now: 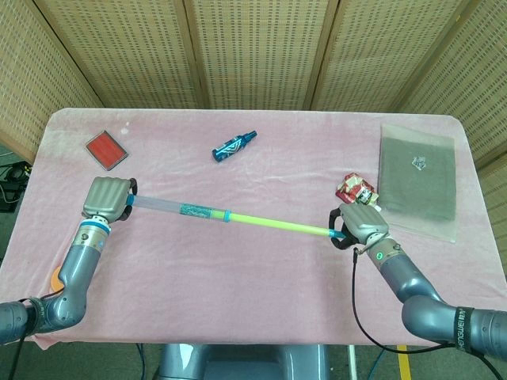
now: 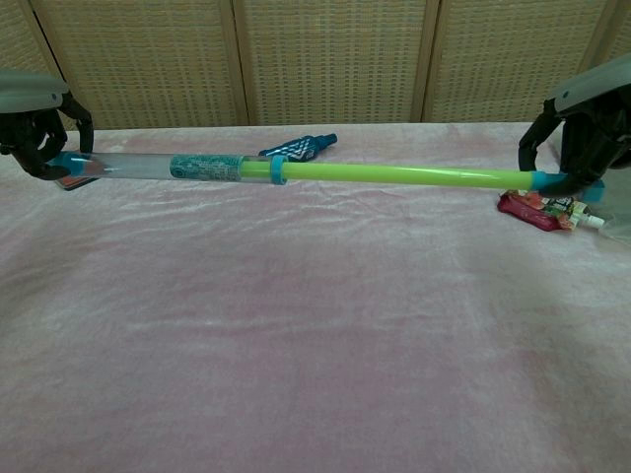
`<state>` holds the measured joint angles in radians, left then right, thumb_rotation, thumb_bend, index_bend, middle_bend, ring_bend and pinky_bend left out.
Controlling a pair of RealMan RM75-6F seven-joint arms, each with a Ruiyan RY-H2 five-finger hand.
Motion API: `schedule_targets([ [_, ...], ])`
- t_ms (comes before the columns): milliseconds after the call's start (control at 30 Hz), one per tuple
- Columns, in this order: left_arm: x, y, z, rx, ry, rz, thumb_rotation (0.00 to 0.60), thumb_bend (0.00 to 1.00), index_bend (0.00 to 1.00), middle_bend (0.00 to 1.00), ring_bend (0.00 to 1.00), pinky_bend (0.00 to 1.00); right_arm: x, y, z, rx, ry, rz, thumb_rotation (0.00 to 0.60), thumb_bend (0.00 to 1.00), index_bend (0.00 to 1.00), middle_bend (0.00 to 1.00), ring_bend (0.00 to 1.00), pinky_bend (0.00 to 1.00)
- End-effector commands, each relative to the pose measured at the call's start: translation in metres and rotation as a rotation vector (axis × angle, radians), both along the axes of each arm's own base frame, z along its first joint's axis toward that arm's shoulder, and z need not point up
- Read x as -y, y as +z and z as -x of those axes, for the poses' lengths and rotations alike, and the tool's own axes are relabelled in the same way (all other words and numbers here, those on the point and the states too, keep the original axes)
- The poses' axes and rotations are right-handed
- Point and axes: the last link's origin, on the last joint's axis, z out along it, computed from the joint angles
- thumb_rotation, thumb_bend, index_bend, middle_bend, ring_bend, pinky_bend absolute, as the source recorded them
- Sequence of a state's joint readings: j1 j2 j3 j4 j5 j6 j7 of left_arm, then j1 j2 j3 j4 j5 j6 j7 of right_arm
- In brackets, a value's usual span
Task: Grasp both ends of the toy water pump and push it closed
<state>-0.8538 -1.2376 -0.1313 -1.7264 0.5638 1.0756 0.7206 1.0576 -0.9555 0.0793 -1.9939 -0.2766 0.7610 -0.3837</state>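
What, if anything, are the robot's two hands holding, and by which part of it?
The toy water pump, by its two ends: the left hand grips the clear barrel's blue end, and the right hand grips the green rod's blue end.

Some writing on the right arm can be read; the print on the red packet point(image 1: 354, 190) beside the right hand point(image 1: 360, 225) is too small.

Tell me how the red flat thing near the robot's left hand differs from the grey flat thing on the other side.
The red pad is small, bright and nearly square. The grey sheet is far larger, dull and oblong. The red pad lies at the table's back-left corner; the grey sheet reaches along the right edge, beside the red snack packet. Both lie flat on the pink cloth, untouched.
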Motion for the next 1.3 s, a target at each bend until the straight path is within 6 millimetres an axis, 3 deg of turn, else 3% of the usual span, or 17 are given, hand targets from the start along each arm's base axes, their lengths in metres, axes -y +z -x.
schedule_targets([
  [33,0.003,-0.001,-0.003,0.009,-0.012,0.008,0.600,0.45,0.50,0.68,0.63,0.60,-0.002,-0.004,-0.002,-0.001,0.004,-0.004,0.600,0.64,0.90,1.00,1.00,0.89],
  [700,0.030,-0.031,-0.033,0.040,-0.078,0.090,0.600,0.45,0.50,0.68,0.63,0.60,-0.007,-0.037,-0.018,0.004,0.054,-0.030,0.600,0.63,0.90,1.00,1.00,0.89],
  [1300,0.050,-0.056,-0.045,0.065,-0.093,0.141,0.600,0.45,0.50,0.68,0.63,0.60,-0.011,-0.072,-0.033,0.001,0.111,-0.055,0.600,0.64,0.90,1.00,1.00,0.89],
])
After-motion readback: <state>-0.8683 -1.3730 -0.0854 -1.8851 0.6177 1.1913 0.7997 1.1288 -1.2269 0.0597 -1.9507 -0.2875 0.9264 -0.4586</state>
